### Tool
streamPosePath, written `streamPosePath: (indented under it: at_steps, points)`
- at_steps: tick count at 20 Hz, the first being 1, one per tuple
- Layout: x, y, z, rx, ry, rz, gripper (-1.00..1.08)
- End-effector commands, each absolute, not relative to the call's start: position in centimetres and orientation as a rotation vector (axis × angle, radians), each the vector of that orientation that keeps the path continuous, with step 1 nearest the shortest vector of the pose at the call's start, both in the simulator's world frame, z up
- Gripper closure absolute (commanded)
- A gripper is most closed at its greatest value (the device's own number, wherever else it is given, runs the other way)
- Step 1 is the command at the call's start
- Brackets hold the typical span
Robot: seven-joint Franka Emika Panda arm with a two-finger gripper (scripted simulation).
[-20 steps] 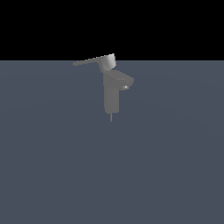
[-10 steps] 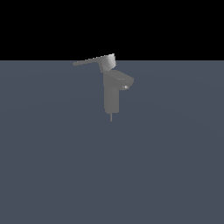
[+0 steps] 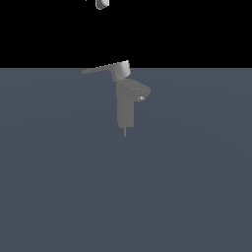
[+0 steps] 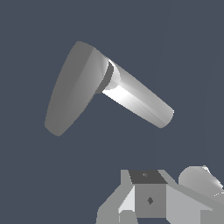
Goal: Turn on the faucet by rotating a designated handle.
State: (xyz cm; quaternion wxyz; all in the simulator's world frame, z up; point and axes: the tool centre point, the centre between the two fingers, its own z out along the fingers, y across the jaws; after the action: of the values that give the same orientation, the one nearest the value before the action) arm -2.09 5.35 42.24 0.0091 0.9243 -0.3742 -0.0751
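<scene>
The gripper (image 3: 102,4) hung high above the faucet (image 3: 126,106), well apart from it and cut by the frame edge in the exterior view — whether its jaws were parted or closed could not be told. The faucet stood upright on the grey floor (image 3: 54,197), its handle (image 3: 109,69) capping the column, with the flat arm reaching opposite the spout. The step in hand appeared to be the approach — the next move would call for descending beside the handle's arm to push it round.
</scene>
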Motion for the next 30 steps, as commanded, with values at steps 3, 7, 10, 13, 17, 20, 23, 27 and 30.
streamPosePath:
  at_steps: [3, 7, 10, 13, 17, 20, 23, 27, 30]
  points:
    - [0.9, 6.6, 40.2, 2.804, -1.312, -0.241, 1.08]
    - [3.3, 7.8, 38.0, 2.724, -1.430, -0.242, 1.08]
    - [5.0, 8.8, 36.3, 2.660, -1.514, -0.239, 1.08]
    - [6.6, 9.8, 34.4, 2.594, -1.594, -0.234, 1.08]
    - [8.5, 11.1, 31.8, 2.507, -1.690, -0.222, 1.08]
    - [9.5, 12.0, 30.1, 2.452, -1.747, -0.213, 1.08]
    - [10.3, 12.7, 28.7, 2.407, -1.790, -0.204, 1.08]
    - [11.0, 13.4, 27.3, 2.364, -1.831, -0.195, 1.08]
    - [11.3, 13.7, 26.6, 2.344, -1.849, -0.190, 1.08]
